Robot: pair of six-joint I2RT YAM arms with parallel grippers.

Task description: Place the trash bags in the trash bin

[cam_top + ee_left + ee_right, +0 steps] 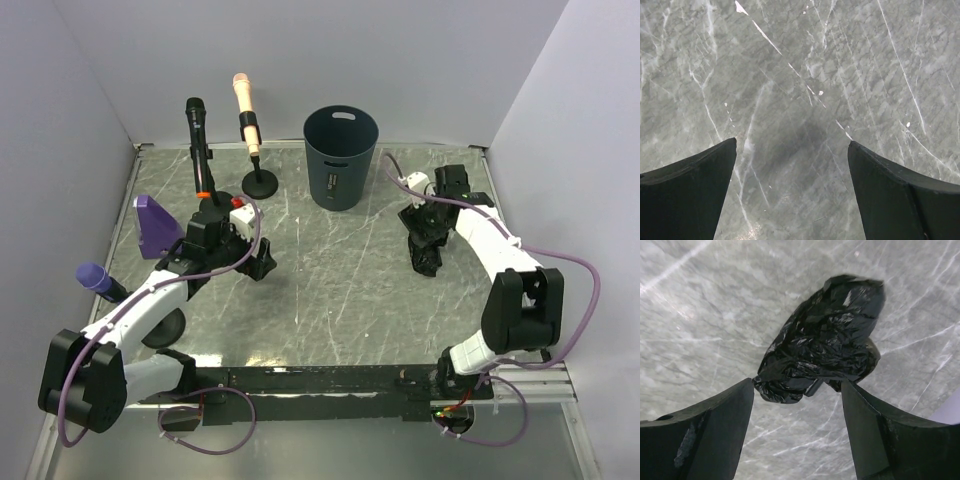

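bright even light, soft shadows, sharp but for slight blur in the right wrist view

The trash bag point(830, 335) is thin black plastic film, crumpled and glossy. The worktop point(330, 290) looks like smooth grey marble-veined stone with a faint sheen. The trash bin point(340, 175) is smooth matt blue-grey plastic. The fingers point(715, 440) are matt black, one scuffed.

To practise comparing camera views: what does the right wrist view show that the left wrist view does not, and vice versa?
Right wrist only: a crumpled black trash bag lying just ahead of the right end effector. Left wrist only: a faint shadow under the left end effector. Both: grey marbled table and two dark fingers spread apart.
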